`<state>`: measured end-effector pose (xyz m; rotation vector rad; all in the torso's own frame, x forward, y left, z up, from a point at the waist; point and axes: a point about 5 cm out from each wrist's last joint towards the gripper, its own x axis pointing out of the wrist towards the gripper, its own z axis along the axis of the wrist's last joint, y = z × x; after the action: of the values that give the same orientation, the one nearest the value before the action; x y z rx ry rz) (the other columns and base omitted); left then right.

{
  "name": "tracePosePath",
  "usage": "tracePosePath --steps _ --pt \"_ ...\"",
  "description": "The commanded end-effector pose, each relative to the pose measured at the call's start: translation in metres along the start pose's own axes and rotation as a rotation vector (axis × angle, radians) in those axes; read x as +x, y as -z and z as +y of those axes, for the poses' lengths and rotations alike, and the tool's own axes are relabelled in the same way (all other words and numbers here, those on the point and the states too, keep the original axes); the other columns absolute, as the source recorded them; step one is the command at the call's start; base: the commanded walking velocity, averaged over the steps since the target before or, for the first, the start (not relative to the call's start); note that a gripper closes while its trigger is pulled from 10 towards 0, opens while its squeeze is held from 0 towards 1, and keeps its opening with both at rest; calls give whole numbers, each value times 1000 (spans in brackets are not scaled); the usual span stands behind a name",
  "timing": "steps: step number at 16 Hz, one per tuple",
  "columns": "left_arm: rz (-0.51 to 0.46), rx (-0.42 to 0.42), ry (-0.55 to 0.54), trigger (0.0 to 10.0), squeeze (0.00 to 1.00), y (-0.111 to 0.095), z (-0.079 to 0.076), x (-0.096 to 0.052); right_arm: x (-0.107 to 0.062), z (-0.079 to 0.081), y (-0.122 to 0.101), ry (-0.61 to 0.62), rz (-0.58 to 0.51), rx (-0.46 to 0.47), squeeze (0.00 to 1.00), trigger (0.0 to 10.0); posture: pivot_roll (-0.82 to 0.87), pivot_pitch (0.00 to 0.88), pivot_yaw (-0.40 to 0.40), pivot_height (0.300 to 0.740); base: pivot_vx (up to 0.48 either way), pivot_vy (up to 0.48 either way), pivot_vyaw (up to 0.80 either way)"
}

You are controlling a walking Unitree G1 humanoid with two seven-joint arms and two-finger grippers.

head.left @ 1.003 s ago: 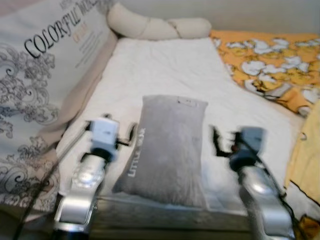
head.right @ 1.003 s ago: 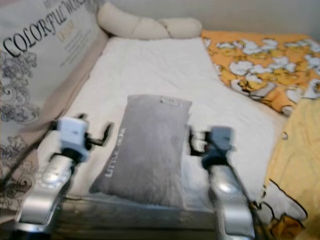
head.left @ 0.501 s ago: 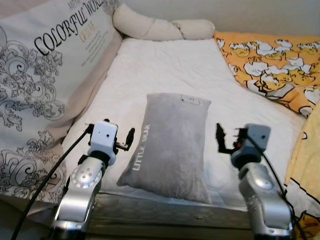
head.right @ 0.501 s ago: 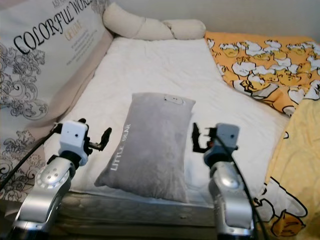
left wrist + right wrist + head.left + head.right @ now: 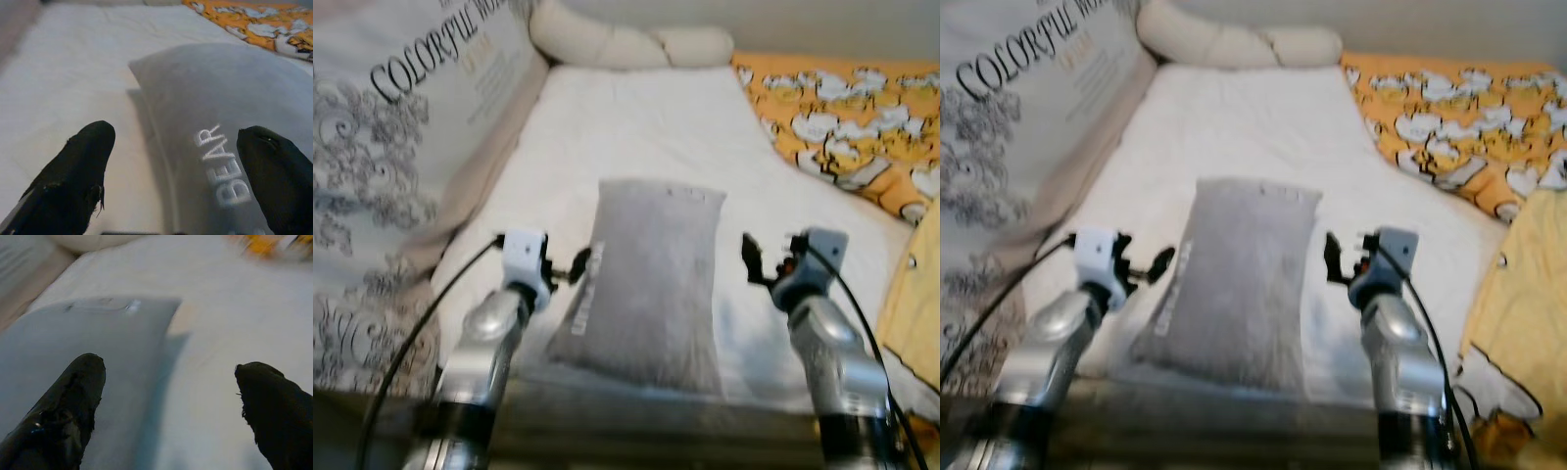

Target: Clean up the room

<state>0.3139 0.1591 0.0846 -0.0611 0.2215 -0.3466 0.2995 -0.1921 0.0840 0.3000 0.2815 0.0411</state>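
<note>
A grey pillow (image 5: 651, 279) with white lettering lies lengthwise on the white mattress (image 5: 636, 127), near its front edge. My left gripper (image 5: 576, 268) hovers at the pillow's left edge, open, nothing between its fingers (image 5: 83, 161). My right gripper (image 5: 751, 258) stands at the pillow's right side, also open and empty. In the left wrist view the pillow (image 5: 230, 117) lies partly between the two black fingers. In the right wrist view the pillow (image 5: 98, 342) fills the space by one finger (image 5: 73, 396).
A large printed cushion (image 5: 401, 147) leans along the left. A cream bolster (image 5: 626, 44) lies at the head of the bed. An orange patterned duvet (image 5: 842, 117) covers the right side, with yellow fabric (image 5: 915, 284) at the far right.
The camera has shifted and the picture is blurred. Both grippers have moved forward and down, the left one closer to the pillow's side. The pillow has not moved.
</note>
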Motion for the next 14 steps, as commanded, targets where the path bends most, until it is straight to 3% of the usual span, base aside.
tracePosePath --steps 1,3,4,5,6,7,8,9,10,11,12,13,14 --pt "-9 -77 29 10000 1000 0 2 7 4 0 7 -69 50 73 1000 10000 0 0 13 740 0 0 0" --pt "8 -304 83 10000 1000 6 -1 21 12 -5 17 -119 115 192 1000 10000 -4 0 7 740 0 0 0" --pt "25 -412 134 10000 1000 14 -13 27 13 -4 25 -151 149 301 1000 10000 -12 0 6 740 0 0 0" --pt "45 -459 164 10000 1000 20 -21 29 12 -3 32 -173 172 355 1000 10000 -12 0 6 740 0 0 0" --pt "79 -477 183 10000 953 30 -32 32 11 0 42 -200 205 411 690 10000 -23 0 11 740 0 0 0" --pt "98 -491 164 10000 631 38 -36 33 11 1 50 -211 228 448 0 10000 -33 0 20 740 0 0 0" --pt "106 -507 150 10000 510 41 -38 34 11 1 53 -216 237 469 0 10000 -36 0 22 740 0 0 0" --pt "121 -578 112 10000 435 50 -40 34 10 4 64 -240 268 534 0 10000 -47 0 31 740 0 0 0" --pt "110 -645 87 10000 0 52 -41 34 9 7 72 -256 300 559 0 10000 -53 0 34 740 0 0 0" --pt "102 -676 75 10000 0 52 -40 34 9 9 76 -259 312 563 0 10000 -54 0 34 740 0 0 0" --pt "97 -710 70 10000 0 53 -41 35 9 10 79 -260 324 562 0 6745 -55 0 33 740 0 0 0" --pt "113 -722 91 10000 0 55 -45 35 10 14 81 -266 330 563 0 1412 -54 0 29 740 0 0 0" --pt "140 -703 119 10000 0 57 -50 35 11 16 81 -276 329 565 0 0 -53 0 29 740 0 0 0"
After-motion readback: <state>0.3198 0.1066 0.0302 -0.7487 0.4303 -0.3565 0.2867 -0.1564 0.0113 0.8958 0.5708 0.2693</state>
